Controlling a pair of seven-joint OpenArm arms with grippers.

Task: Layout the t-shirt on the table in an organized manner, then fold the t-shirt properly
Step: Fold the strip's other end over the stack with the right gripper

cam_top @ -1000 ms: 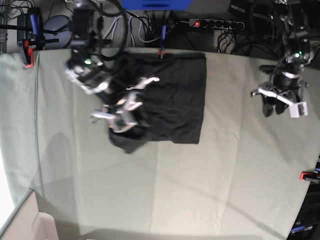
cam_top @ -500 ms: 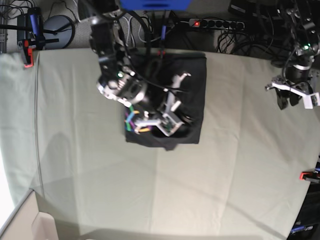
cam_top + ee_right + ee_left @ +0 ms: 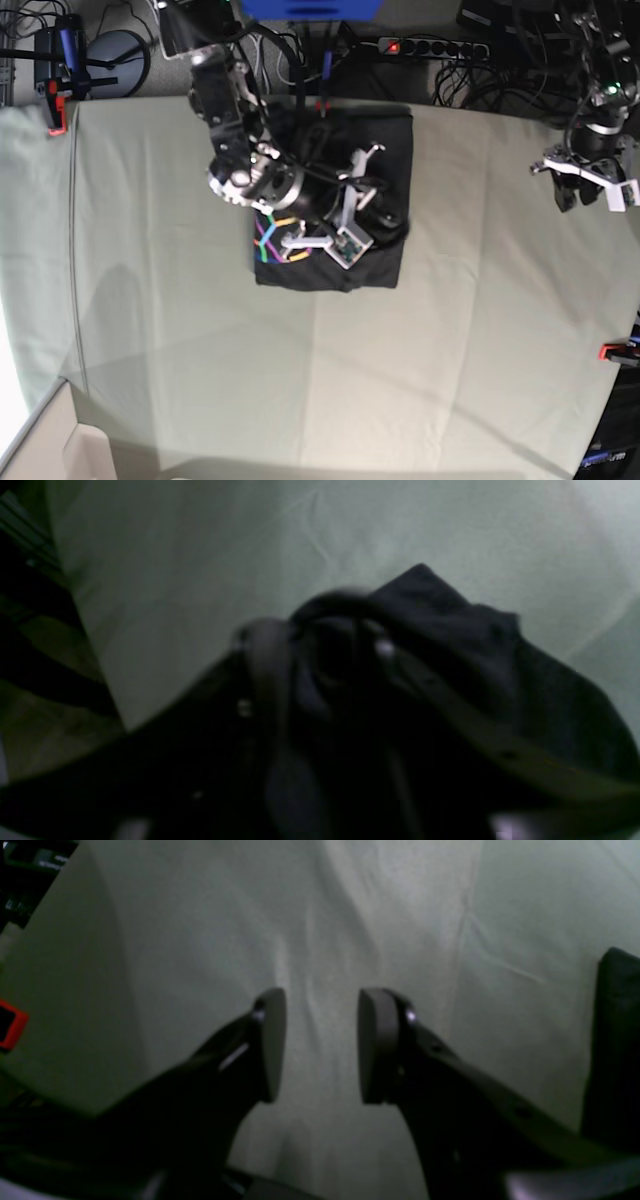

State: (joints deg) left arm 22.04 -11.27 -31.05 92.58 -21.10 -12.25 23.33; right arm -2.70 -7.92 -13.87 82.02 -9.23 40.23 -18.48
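Observation:
The black t-shirt (image 3: 385, 150) lies folded into a narrow rectangle at the back middle of the table (image 3: 300, 380). A strip of its rainbow print (image 3: 268, 240) faces up at the fold's left edge. My right gripper (image 3: 372, 222) hovers low over the shirt's lower right part. In the right wrist view its fingers (image 3: 265, 670) stand apart with a bunched fold of the t-shirt (image 3: 450, 610) between them, the picture blurred. My left gripper (image 3: 586, 193) hangs open over bare table at the far right, and in its own view the left gripper (image 3: 320, 1045) holds nothing, with the t-shirt's edge (image 3: 617, 1040) at the right.
Red clamps (image 3: 57, 115) (image 3: 615, 351) grip the table's left and right edges, one more (image 3: 322, 105) at the back by the shirt. A power strip (image 3: 430, 47) and cables lie behind the table. A pale box corner (image 3: 60, 450) sits at the front left.
My right arm swept from the shirt's left side over to its right, carrying cloth across and leaving the print showing; its fingers have since parted. My left arm drew back toward the far right.

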